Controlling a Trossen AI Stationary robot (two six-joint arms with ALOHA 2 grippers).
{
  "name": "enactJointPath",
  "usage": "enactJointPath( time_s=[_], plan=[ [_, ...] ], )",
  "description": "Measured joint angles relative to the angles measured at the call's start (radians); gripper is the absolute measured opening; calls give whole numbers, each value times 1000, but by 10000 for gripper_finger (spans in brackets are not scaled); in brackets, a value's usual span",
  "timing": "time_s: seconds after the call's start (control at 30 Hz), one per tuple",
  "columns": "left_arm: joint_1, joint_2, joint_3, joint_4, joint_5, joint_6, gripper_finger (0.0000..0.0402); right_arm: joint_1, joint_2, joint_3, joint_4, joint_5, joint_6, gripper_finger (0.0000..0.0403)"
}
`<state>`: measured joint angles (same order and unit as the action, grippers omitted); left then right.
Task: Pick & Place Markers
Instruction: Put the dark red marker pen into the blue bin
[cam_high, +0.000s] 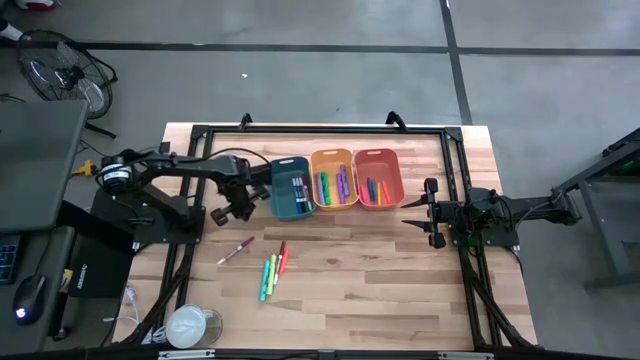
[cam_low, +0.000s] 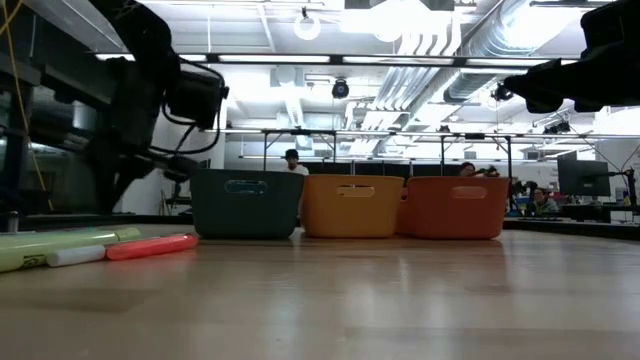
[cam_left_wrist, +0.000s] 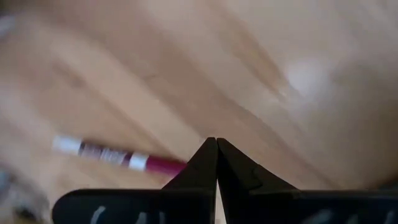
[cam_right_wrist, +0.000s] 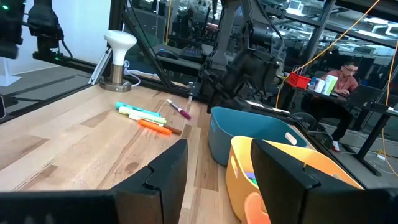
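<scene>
You had a few markers still loose on the table: a small group of green, yellow and red ones lay together near the middle of the wood, in front of the bins, and one pink-magenta marker lay alone a little to the left of them. In the left wrist view this magenta marker was on the bare wood just beyond the fingertips, not touched by them. More markers were already inside the three bins, which stood side by side, touching, at the far side of the table: the teal bin on the left, the yellow-orange bin in the middle, and the orange bin on the right.

Your left gripper hung above the table just beside the left wall of the teal bin, and above the lone magenta marker's area. Its fingers were pressed together with nothing between them.

Your right gripper waited at the right side of the table, near the orange bin's right end, pointing toward the bins. Its fingers were spread apart and held nothing.

At the front left edge of the table stood a white round object. In the room behind, a person sat at a desk.
</scene>
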<state>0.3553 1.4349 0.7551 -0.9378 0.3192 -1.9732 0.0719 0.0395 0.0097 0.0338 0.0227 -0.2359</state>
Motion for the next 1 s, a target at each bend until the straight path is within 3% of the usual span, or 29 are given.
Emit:
enactJointPath(
  time_s=[0.23, 0.47, 0.57, 0.67, 0.77, 0.87, 1.0],
  plan=[
    [-85, 0, 0, 119, -120, 229, 1, 0, 0, 0, 0, 0, 0, 167],
    [-134, 0, 0, 119, -98, 537, 1, 0, 0, 0, 0, 0, 0, 167],
    [-135, 0, 0, 77, -116, 768, 1, 0, 0, 0, 0, 0, 0, 167],
    [-133, 0, 0, 61, -112, 900, 1, 0, 0, 0, 0, 0, 0, 167],
    [-135, 0, 0, 42, -59, 1061, 1, 0, 0, 0, 0, 0, 0, 167],
    [-159, 0, 0, 30, -53, 1140, 1, 0, 0, 0, 0, 0, 0, 167],
    [-212, -9, 0, -9, -128, 1181, 1, 0, 0, 0, 0, 0, 0, 167]
  ],
)
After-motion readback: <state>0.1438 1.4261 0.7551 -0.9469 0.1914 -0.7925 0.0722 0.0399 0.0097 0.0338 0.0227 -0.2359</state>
